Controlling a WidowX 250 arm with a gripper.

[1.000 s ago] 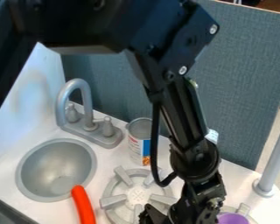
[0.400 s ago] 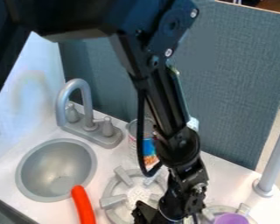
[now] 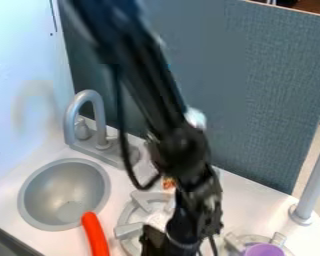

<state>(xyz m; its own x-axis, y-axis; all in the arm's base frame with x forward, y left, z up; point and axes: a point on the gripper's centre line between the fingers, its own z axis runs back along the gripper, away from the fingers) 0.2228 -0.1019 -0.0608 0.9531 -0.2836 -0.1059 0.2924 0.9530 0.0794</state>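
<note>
The black gripper (image 3: 176, 247) hangs at the bottom centre of the view, over the right part of the left grey burner (image 3: 128, 230). Whether it holds anything cannot be told. A purple round object (image 3: 263, 250) sits on the right burner (image 3: 280, 239), to the right of the gripper. An orange-red handle-like object (image 3: 94, 234) lies left of the burner, its upper end at the sink's rim. Behind the arm, most of a can is hidden, with a small bit of its label (image 3: 169, 184) in sight.
A round grey sink (image 3: 64, 195) with a grey faucet (image 3: 89, 120) is at the left. A grey post (image 3: 314, 177) rises at the right edge. A blue-grey panel (image 3: 269, 90) stands behind the counter, and a dark edge (image 3: 9, 242) crosses the lower left corner.
The arm has swung left across the view, and the gripper has shifted left too. The can behind has become mostly covered by the arm. The purple object and orange-red object have stayed put.
</note>
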